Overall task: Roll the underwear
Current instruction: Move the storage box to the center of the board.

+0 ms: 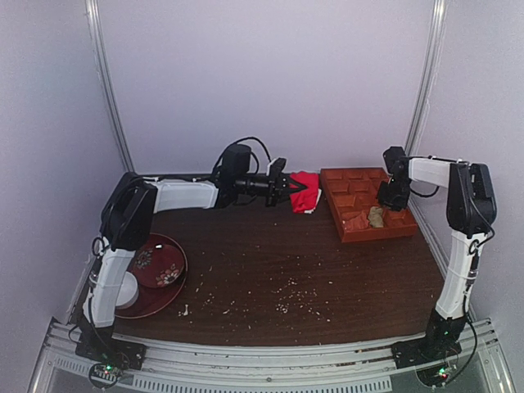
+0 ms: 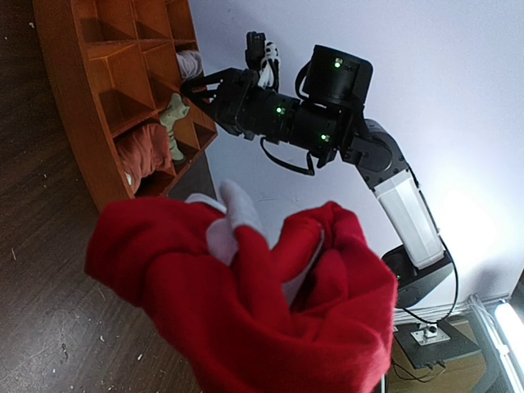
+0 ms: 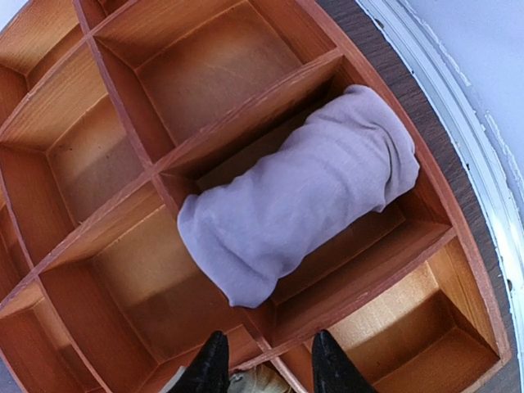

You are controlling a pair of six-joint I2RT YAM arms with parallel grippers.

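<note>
The underwear (image 1: pixel 305 192) is a bunched red bundle held off the table at the back, just left of the orange compartment box (image 1: pixel 348 232). My left gripper (image 1: pixel 286 187) is shut on it. In the left wrist view the red underwear (image 2: pixel 246 311) fills the lower frame with white trim (image 2: pixel 233 219) showing, and it hides my fingers. My right gripper (image 3: pixel 268 370) hovers over the box (image 3: pixel 123 123), its black fingertips (image 3: pixel 211 367) apart with nothing between them. It hangs over a divider, just beside a rolled lavender cloth (image 3: pixel 303 196).
Some compartments hold other bundles: a rust one (image 2: pixel 143 151) and a beige to pale green one (image 2: pixel 173 123). A red patterned plate (image 1: pixel 160 264) and a white cup (image 1: pixel 127 291) sit front left. Crumbs (image 1: pixel 286 304) dot the dark table.
</note>
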